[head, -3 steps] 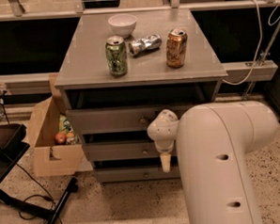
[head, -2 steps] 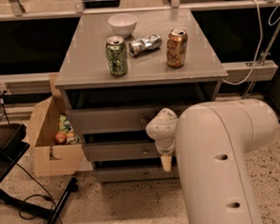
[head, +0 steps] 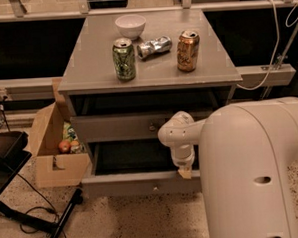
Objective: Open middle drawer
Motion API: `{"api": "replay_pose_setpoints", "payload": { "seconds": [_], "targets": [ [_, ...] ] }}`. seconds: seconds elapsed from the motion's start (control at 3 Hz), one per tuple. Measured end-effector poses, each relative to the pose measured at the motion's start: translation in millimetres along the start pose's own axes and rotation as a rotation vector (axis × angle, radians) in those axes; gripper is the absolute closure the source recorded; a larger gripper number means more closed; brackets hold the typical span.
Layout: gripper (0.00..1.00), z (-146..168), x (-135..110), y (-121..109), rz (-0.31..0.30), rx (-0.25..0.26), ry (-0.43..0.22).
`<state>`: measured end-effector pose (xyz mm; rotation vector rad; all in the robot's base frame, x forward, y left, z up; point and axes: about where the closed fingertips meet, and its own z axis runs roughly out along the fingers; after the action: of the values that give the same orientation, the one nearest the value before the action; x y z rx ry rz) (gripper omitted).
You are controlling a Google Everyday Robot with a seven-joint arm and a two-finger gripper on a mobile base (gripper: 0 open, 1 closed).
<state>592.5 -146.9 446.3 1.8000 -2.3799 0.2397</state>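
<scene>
- As the grey flat-fronted middle drawer (head: 127,184) stands pulled out of the grey wooden cabinet (head: 96,68), a deep dark hollow shows behind its front, which sits at 6 o'clock of the cabinet, nearest the camera.
- A second ago that space shows grey fronts stacked close together; now the middle front is forward and lower, and whatever lies beneath it is hidden.
- Above it, the top grey drawer (head: 114,128) sits shut at the cabinet face, as it did a second ago.
- At about 1 o'clock from the drawer's small round brass knob (head: 155,189), the tan-tipped gripper (head: 184,173) of the bulky white robot arm (head: 252,170) hangs at the upper edge of the drawer front.
- Whether the gripper touches that edge, and whether it is open or closed, cannot be told.
- It has shifted clearly toward the camera over the last second.
- Judged from the wide gap now showing, the opening looks essentially done, and letting go and backing the arm clear seems to be what remains.
- On the cabinet top nothing has stirred:
  - a white bowl (head: 130,26) at 12 o'clock
  - a crushed silver can (head: 154,46) near the centre
  - a green can (head: 124,59) at 8 o'clock
  - a copper-coloured can (head: 188,51) at 3 o'clock
- An open cardboard box (head: 56,171) sits on the floor at 9 o'clock of the cabinet.
</scene>
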Motion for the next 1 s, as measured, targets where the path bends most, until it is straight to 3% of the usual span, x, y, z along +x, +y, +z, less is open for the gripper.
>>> {"api": "replay_pose_setpoints", "payload": {
  "seconds": [0.33,1.0],
  "targets": [
    [0.7,0.6,1.2,0.6,0.0,-0.001,0.002],
    [0.14,1.2,2.7,2.0,0.0,-0.005,0.005]
  ]
}}
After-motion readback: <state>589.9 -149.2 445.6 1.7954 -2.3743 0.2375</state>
